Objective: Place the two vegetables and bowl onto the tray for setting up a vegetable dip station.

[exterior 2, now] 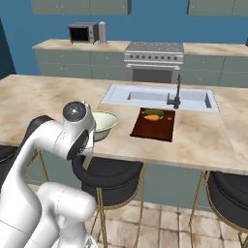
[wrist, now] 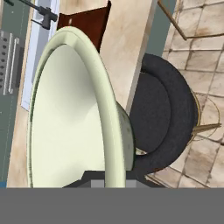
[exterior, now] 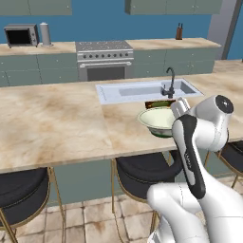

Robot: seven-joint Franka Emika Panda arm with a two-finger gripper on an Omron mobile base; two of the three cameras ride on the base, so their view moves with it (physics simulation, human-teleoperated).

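The pale greenish-white bowl (exterior: 159, 121) (exterior 2: 105, 123) (wrist: 70, 113) sits low over the counter near its front edge, left of the tray. My gripper (wrist: 114, 179) (exterior: 182, 107) is shut on the bowl's near rim. The dark reddish-brown tray (exterior 2: 154, 127) (exterior: 160, 103) (wrist: 85, 24) lies in front of the sink. On the tray's far end rest the orange carrot (exterior 2: 154, 117) and, just behind it, the dark green cucumber (exterior 2: 152, 113). From the left base view the bowl hides most of the tray. Whether the bowl's foot touches the counter I cannot tell.
The pale sink basin (exterior 2: 160, 97) (exterior: 142, 90) with its dark faucet (exterior 2: 176, 94) (exterior: 169, 85) lies just beyond the tray. Black stools (exterior: 142, 173) (exterior 2: 109, 179) (wrist: 164, 118) stand under the counter's front edge. Stove and microwave (exterior 2: 80, 33) line the back wall.
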